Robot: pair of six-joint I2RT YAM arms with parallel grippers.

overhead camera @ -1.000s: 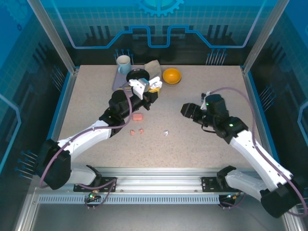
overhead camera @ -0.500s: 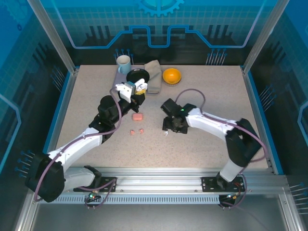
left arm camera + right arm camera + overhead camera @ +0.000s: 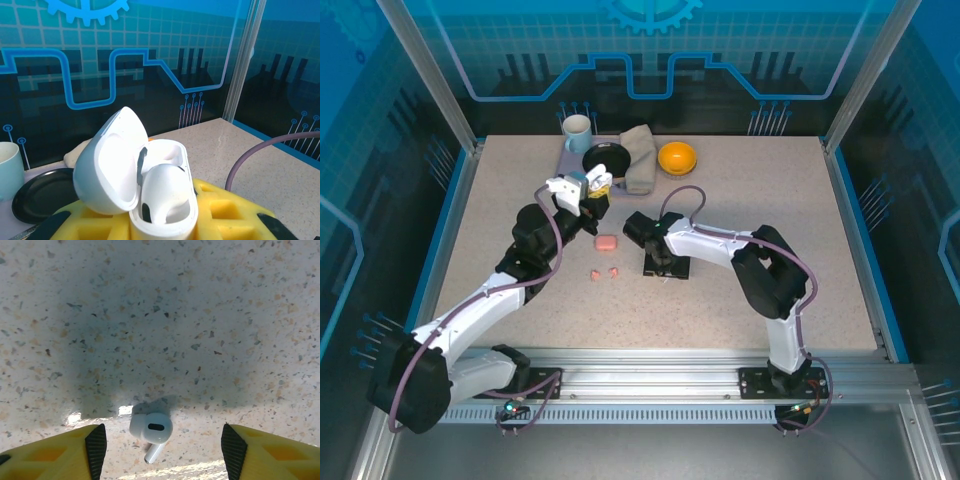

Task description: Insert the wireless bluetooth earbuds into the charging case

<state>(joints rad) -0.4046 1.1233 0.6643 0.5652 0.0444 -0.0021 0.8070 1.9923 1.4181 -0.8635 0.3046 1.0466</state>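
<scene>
Currently left gripper [image 3: 588, 188] is clamped on the open white charging case [image 3: 112, 165], upper centre-left of the top view; seated white earbud [image 3: 165, 192] is in its well. Right gripper [image 3: 164, 446] has its jaws spread, straddling the loose white earbud [image 3: 151, 429] on the table [image 3: 150, 315] without touching it. Left pink earbud [image 3: 595, 274] and right pink earbud [image 3: 613, 271] lie centre-left, below the pink case [image 3: 606, 243].

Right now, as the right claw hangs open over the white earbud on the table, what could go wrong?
1. The white earbud is tiny and rounded, lying between the right claw's open fingers; closing may flick it away.
2. The left claw holds the open white charging case raised, with a seated earbud inside; a tilted insertion into the free socket may jam or knock that one out.
</scene>
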